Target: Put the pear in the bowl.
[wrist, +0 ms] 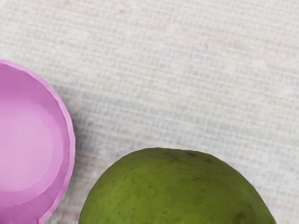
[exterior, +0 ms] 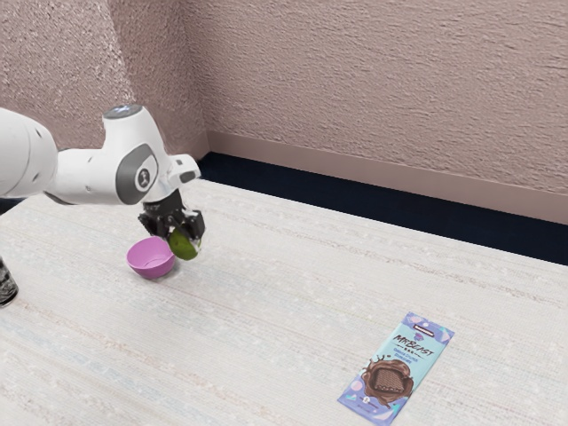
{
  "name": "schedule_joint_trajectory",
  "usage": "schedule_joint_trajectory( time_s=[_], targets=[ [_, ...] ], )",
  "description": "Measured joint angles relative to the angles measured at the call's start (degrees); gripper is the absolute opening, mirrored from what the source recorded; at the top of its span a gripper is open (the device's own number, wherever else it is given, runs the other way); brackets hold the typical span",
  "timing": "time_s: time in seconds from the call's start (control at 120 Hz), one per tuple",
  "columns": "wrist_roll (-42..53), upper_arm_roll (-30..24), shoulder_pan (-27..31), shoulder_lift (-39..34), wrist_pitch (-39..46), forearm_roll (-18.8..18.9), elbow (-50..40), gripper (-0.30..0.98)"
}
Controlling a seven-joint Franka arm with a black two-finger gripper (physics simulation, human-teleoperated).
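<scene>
Pincer closed on pear, beside bowl; I should travel level, centre it over the bowl, lower gently, release low

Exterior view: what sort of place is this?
Likely a simulated household room, though which room I can't tell. Signs: a rough pinkish wall with a baseboard, a pale tabletop, and a chocolate bar lying on it.
</scene>
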Motion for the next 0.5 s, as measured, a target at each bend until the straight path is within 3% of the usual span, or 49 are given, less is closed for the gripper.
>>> schedule_joint_trajectory(
  time_s=[0.183, 0.5],
  targets=[
    [-0.4, 2.8, 1.8, 7.6, -2.0, 1.2, 7.9, 0.04],
    [0.4, 2.9, 6.2, 13.0, -3.7, 0.9, 13.8, 0.04]
  ],
)
